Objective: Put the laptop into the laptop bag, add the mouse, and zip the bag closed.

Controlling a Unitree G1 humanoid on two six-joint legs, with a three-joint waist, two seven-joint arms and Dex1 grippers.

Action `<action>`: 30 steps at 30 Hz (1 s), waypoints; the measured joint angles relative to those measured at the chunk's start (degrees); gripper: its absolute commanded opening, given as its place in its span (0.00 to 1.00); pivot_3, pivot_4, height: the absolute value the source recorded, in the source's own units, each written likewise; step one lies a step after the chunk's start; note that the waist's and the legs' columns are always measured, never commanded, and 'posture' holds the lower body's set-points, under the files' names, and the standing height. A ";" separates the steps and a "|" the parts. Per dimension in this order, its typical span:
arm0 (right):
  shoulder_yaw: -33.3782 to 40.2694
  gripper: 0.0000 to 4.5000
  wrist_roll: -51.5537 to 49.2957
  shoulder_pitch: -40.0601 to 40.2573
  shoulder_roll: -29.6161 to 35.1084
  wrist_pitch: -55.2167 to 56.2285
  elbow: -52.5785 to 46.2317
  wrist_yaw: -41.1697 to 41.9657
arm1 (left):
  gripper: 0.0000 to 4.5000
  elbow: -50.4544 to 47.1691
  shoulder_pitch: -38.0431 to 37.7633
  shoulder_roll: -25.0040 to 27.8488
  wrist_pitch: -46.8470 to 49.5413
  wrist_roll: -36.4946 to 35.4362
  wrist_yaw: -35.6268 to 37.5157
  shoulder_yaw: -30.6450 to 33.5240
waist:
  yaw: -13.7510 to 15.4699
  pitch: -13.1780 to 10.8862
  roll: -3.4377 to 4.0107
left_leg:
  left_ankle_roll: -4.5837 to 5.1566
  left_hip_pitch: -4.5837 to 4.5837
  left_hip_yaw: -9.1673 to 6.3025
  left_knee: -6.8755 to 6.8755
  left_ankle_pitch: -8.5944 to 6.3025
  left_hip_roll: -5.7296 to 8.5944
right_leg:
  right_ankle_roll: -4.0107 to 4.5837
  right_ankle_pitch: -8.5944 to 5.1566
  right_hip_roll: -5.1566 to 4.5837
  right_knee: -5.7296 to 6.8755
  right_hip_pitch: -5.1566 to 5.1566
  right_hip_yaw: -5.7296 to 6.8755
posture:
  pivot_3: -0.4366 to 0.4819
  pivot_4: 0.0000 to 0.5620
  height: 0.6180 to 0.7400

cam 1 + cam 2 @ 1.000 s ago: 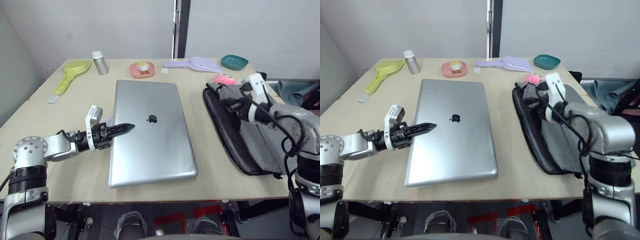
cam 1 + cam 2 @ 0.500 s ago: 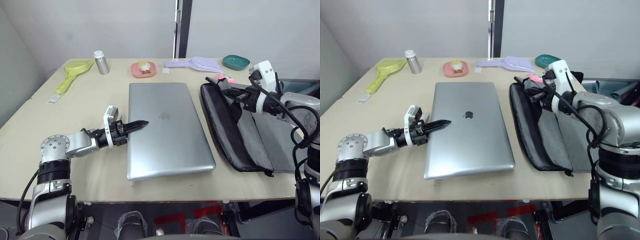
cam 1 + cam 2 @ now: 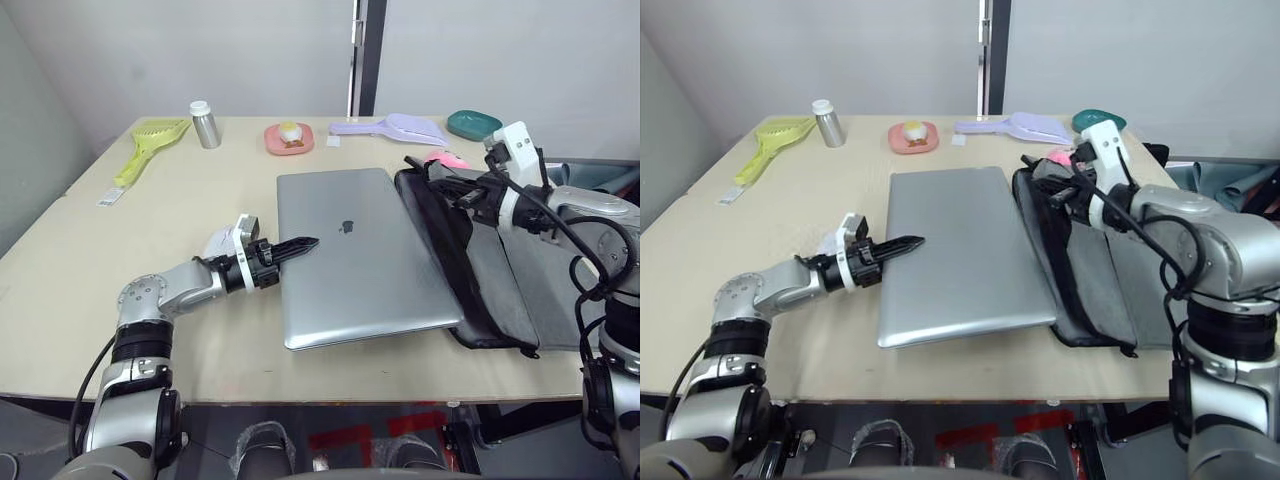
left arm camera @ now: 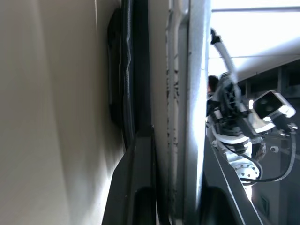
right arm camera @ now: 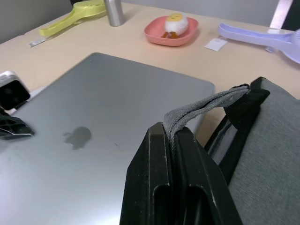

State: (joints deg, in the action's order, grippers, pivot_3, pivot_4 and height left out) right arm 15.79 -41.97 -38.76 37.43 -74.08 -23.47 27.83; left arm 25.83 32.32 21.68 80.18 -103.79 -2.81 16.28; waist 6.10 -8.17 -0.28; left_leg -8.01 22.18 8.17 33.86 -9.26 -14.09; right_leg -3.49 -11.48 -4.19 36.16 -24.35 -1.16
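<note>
Closed silver laptop (image 3: 362, 255) is held up off the table by the left gripper, its right edge entering the open grey bag (image 3: 500, 285) by the table's right edge.

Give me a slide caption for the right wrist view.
Right tool pinches the laptop bag flap up beside the silver laptop.

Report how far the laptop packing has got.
Done: nothing yet. In hand: the left hand grips the laptop by its edge, its far edge at the laptop bag; the right hand holds the flap up. Left: laptop in, mouse, zipping.
</note>
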 measured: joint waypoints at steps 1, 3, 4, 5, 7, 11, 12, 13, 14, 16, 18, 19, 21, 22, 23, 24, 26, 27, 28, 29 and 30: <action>-0.04 0.01 -0.46 0.00 -0.53 -0.22 -0.08 -0.46 | 0.07 0.03 0.00 -0.15 -0.14 0.01 -0.16 -0.69 | -0.03 0.00 0.00 | 0.00 -0.01 0.01 0.00 0.00 0.00 | 0.00 0.00 0.00 0.01 0.00 0.00 | 0.48 0.27 1.00; -0.06 0.01 -1.22 -0.14 -2.03 -0.80 -0.92 -1.86 | 0.07 0.83 0.01 -0.72 -0.33 0.13 -0.27 -1.57 | -0.09 0.00 0.00 | 0.00 -0.03 0.01 0.00 0.00 0.00 | 0.00 0.00 0.00 0.03 0.00 -0.01 | 0.48 0.27 1.00; -0.19 0.01 -1.79 -0.16 -2.85 -1.14 -2.01 -2.41 | 0.07 1.25 0.01 -1.12 -0.63 0.33 -0.28 -1.87 | -0.11 0.00 0.00 | -0.01 -0.03 0.01 0.00 0.00 0.00 | 0.00 0.00 0.01 0.03 -0.01 -0.01 | 0.48 0.27 1.00; -0.18 0.01 -2.66 -0.32 -3.60 -1.56 -2.51 -3.08 | 0.07 1.60 0.02 -1.41 -0.92 0.53 -0.28 -2.03 | -0.13 0.00 0.00 | -0.01 -0.04 0.01 0.00 0.00 -0.01 | 0.00 0.00 0.01 0.03 -0.01 -0.02 | 0.48 0.27 1.00; -0.13 0.01 -3.96 -0.63 -6.06 -2.64 -4.14 -4.76 | 0.07 1.72 0.18 -1.70 -1.74 1.06 -0.28 -2.18 | -0.17 0.00 0.00 | -0.01 -0.04 0.01 0.00 0.00 0.00 | -0.04 0.02 0.01 0.03 -0.01 -0.02 | 0.48 0.27 1.00; -0.09 0.01 -6.28 -1.18 -9.18 -4.22 -5.34 -7.66 | 0.07 1.89 0.84 -2.16 -3.20 1.89 -0.29 -2.15 | -0.04 0.00 0.00 | -0.01 -0.03 0.00 0.00 0.00 0.00 | -0.24 0.14 0.00 0.00 0.00 -0.01 | 0.48 0.27 1.00; -0.10 0.01 -6.66 -1.26 -10.13 -4.44 -5.98 -8.49 | 0.07 1.89 1.01 -2.53 -3.74 2.67 -0.33 -2.17 | -0.05 0.00 0.00 | -0.01 -0.03 0.00 0.00 0.00 0.00 | -0.25 0.14 0.00 0.01 0.00 0.00 | 0.48 0.27 1.00; -0.19 0.01 -7.47 -1.31 -11.43 -4.62 -6.49 -9.19 | 0.07 1.89 1.01 -3.09 -4.43 3.28 -0.42 -2.17 | -0.05 0.00 0.00 | -0.01 -0.03 0.00 0.00 0.00 0.00 | -0.25 0.14 0.00 0.01 0.00 -0.01 | 0.48 0.27 1.00; -0.22 0.01 -7.95 -1.32 -12.33 -4.82 -6.61 -9.88 | 0.07 1.88 1.01 -3.45 -4.77 3.60 -0.48 -2.19 | -0.04 0.00 0.00 | -0.01 -0.02 -0.01 0.00 0.00 0.00 | -0.25 0.14 0.00 0.00 0.00 -0.01 | 0.48 0.27 1.00; -0.44 0.01 -8.93 -1.33 -14.61 -5.17 -6.75 -11.45 | 0.07 1.70 1.01 -4.35 -5.43 4.91 -0.50 -2.24 | -0.05 0.00 0.00 | -0.01 -0.01 -0.01 0.00 0.00 0.00 | -0.26 0.15 0.00 0.00 0.00 0.00 | 0.48 0.27 1.00; -0.57 0.01 -10.07 -1.37 -16.58 -5.43 -6.83 -13.04 | 0.07 1.38 0.99 -4.72 -5.46 6.16 -0.51 -2.39 | -0.05 0.00 0.01 | -0.02 0.00 -0.02 -0.01 0.00 0.00 | -0.26 0.15 0.00 0.00 0.00 0.00 | 0.48 0.27 1.00; -0.66 0.01 -10.54 -1.40 -17.58 -5.47 -6.84 -13.66 | 0.07 1.06 0.99 -4.96 -5.44 6.91 -0.50 -2.48 | -0.05 0.00 0.01 | -0.02 -0.01 -0.02 -0.01 0.00 0.00 | -0.26 0.15 0.00 0.00 0.00 0.00 | 0.48 0.27 1.00; -1.26 0.01 -11.35 -1.64 -20.08 -5.55 -6.85 -15.31 | 0.07 0.26 0.99 -5.69 -5.42 8.47 -0.50 -3.01 | -0.07 0.00 0.01 | -0.03 -0.01 -0.02 -0.01 0.00 0.00 | -0.27 0.15 0.00 0.00 0.00 0.01 | 0.48 0.27 1.00; -1.80 0.01 -11.97 -1.70 -21.08 -5.64 -6.95 -15.93 | 0.07 -0.39 0.98 -6.32 -5.37 9.45 -0.49 -3.42 | -0.08 0.00 0.01 | -0.03 -0.01 -0.03 -0.01 0.00 0.00 | -0.27 0.15 0.00 0.00 0.00 0.01 | 0.48 0.27 1.00; -2.60 0.01 -12.34 -1.79 -22.14 -5.69 -6.96 -16.65 | 0.07 -0.84 0.99 -6.85 -5.20 10.19 -0.49 -3.87 | -0.09 0.00 0.01 | -0.03 -0.01 -0.03 -0.01 0.00 0.00 | -0.28 0.16 0.00 0.00 0.00 0.02 | 0.48 0.27 1.00; -3.08 0.01 -12.66 -1.79 -22.72 -5.71 -6.96 -17.05 | 0.07 -1.15 0.98 -7.30 -5.08 10.73 -0.46 -4.03 | -0.09 0.00 0.01 | -0.03 -0.01 -0.03 -0.01 0.00 0.00 | -0.28 0.16 0.00 0.00 0.00 0.02 | 0.48 0.27 1.00; -3.98 0.01 -12.79 -1.79 -23.47 -5.70 -6.96 -17.82 | 0.07 -1.95 1.00 -8.64 -5.11 12.36 -0.43 -4.27 | -0.01 0.00 0.01 | -0.04 0.00 -0.03 -0.01 0.00 0.00 | -0.29 0.16 -0.01 -0.01 0.00 0.02 | 0.48 0.27 1.00; -4.28 0.01 -12.79 -1.78 -23.80 -5.69 -6.96 -18.05 | 0.07 -1.96 1.00 -9.22 -5.34 12.69 -0.43 -4.27 | -0.01 0.00 0.01 | -0.04 0.00 -0.03 0.00 0.00 0.01 | -0.31 0.17 -0.01 0.00 0.00 0.02 | 0.48 0.27 1.00; -4.71 0.01 -12.79 -1.78 -23.98 -5.68 -6.94 -18.39 | 0.07 -2.01 1.13 -10.05 -5.73 13.68 -0.41 -4.20 | 0.00 0.00 0.01 | -0.04 -0.02 -0.03 0.00 0.00 0.01 | -0.32 0.18 -0.01 0.00 0.01 0.02 | 0.48 0.27 1.00; -4.93 0.01 -12.80 -1.77 -24.25 -5.63 -6.94 -18.58 | 0.07 -2.05 1.27 -10.61 -6.24 14.37 -0.41 -4.20 | -0.01 0.00 0.01 | -0.05 -0.02 -0.03 0.00 0.01 0.01 | -0.32 0.18 -0.01 0.00 0.01 0.02 | 0.48 0.27 1.00; -5.18 0.01 -12.81 -1.75 -24.48 -5.61 -6.94 -18.75 | 0.07 -2.13 1.39 -11.25 -6.78 15.03 -0.41 -4.20 | -0.03 0.00 0.01 | -0.05 -0.02 -0.03 0.00 0.01 0.01 | -0.34 0.19 -0.01 0.00 0.01 0.01 | 0.48 0.27 1.00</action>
State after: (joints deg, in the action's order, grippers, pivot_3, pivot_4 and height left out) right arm 10.61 -54.78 -40.51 12.94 -79.69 -30.41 9.08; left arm 23.70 33.71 10.44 73.40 -88.77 -3.22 12.08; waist 6.07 -8.17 -0.27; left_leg -8.07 22.16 8.14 33.86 -9.25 -14.09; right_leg -3.83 -11.29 -4.20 36.17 -24.34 -1.15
